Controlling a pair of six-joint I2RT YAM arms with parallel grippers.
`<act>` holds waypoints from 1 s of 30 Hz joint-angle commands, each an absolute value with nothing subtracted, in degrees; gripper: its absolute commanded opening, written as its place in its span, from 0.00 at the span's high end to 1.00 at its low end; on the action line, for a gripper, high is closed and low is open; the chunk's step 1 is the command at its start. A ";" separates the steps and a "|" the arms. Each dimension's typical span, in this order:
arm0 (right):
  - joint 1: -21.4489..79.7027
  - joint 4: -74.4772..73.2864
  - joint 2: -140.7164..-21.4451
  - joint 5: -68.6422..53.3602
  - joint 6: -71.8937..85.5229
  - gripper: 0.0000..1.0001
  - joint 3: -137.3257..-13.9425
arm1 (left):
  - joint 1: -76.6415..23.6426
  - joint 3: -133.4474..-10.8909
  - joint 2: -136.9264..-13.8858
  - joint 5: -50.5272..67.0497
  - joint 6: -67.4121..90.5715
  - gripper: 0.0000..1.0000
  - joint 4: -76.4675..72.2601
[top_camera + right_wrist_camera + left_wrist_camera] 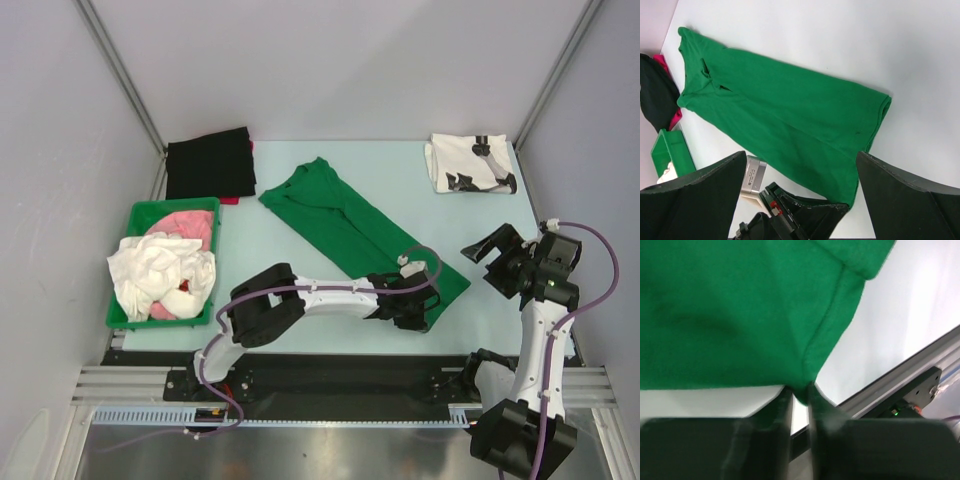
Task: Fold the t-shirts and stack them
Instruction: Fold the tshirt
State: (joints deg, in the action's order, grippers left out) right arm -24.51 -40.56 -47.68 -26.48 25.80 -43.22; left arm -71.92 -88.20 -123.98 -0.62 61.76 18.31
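Left hand (799,395): pinching just a tiny corner of the green t-shirt (740,315).
Right hand (801,156): wide open, holding nothing.
Risk: the corner may slip out when pulled.

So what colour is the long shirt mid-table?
The shirt is plain bright green, clearest in the right wrist view.

A green basket (150,205) sits at the table's (400,180) left edge, holding crumpled white cloth (160,272) and pink cloth (183,225). At the far left corner lies a folded black cloth (208,162), a red edge (230,200) showing beneath it.
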 commanded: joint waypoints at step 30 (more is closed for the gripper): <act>40.35 -41.23 -27.07 -9.09 65.88 0.06 -25.06 | -74.62 -21.19 -38.17 -7.91 76.81 0.98 35.85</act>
State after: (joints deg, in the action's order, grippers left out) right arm 28.34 -44.05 -27.68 -18.85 51.86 -28.34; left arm -74.28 -24.53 -46.02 -5.93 70.59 29.43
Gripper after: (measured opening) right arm 0.953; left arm 0.016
